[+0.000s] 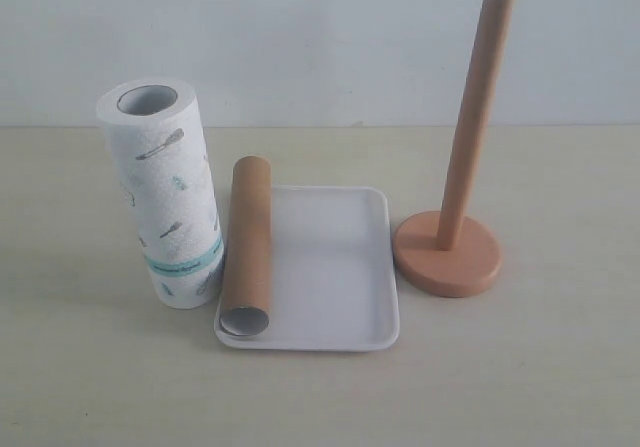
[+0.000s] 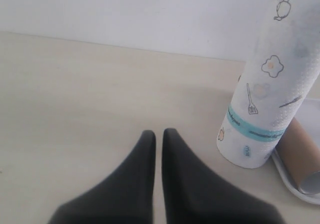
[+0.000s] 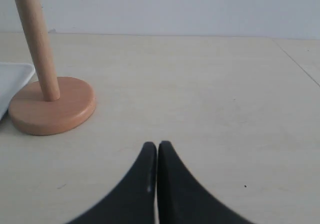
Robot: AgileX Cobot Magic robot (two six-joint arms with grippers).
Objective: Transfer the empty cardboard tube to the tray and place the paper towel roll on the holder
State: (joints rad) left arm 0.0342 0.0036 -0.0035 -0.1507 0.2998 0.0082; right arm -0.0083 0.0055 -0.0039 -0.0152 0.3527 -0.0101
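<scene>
On worktop (image 1: 560, 377): tray (image 1: 335, 267), cardboard tube (image 1: 248, 242) lying along its left edge; paper roll (image 1: 165, 197) upright just left; holder (image 1: 447, 257) just right.

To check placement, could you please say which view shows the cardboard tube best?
The exterior view: the cardboard tube lies whole along the left side of the tray. The left wrist view catches only one end; the right wrist view misses it.

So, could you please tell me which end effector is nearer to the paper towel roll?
Left. The left end effector sits back on the roll's side of the tray; the right end effector is over by the wooden stand, past the tray.
</scene>
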